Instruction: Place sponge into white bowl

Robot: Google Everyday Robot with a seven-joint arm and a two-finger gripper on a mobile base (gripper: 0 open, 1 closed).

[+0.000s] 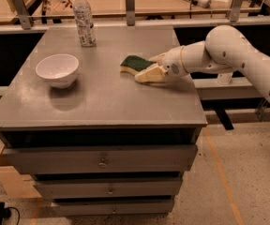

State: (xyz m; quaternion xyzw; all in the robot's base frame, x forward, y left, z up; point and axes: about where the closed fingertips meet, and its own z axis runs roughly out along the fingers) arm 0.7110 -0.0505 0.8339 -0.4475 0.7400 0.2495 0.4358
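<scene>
The sponge [133, 63], dark green on top with pale yellow foam below, lies flat on the grey tabletop [107, 97], right of centre. The white bowl [57, 69] stands upright and empty on the left side of the tabletop, well apart from the sponge. My gripper [148, 67] reaches in from the right on the white arm, low over the table at the sponge's right end. It is open, with one cream finger [146, 76] at the sponge's near side and the other [157, 58] at its far side. The sponge still rests on the table.
A clear plastic water bottle [84, 25] stands at the back of the tabletop, behind the bowl. The tabletop caps a grey drawer cabinet [102, 161]. A wooden bench [163, 1] with small items runs behind. Floor lies to the right.
</scene>
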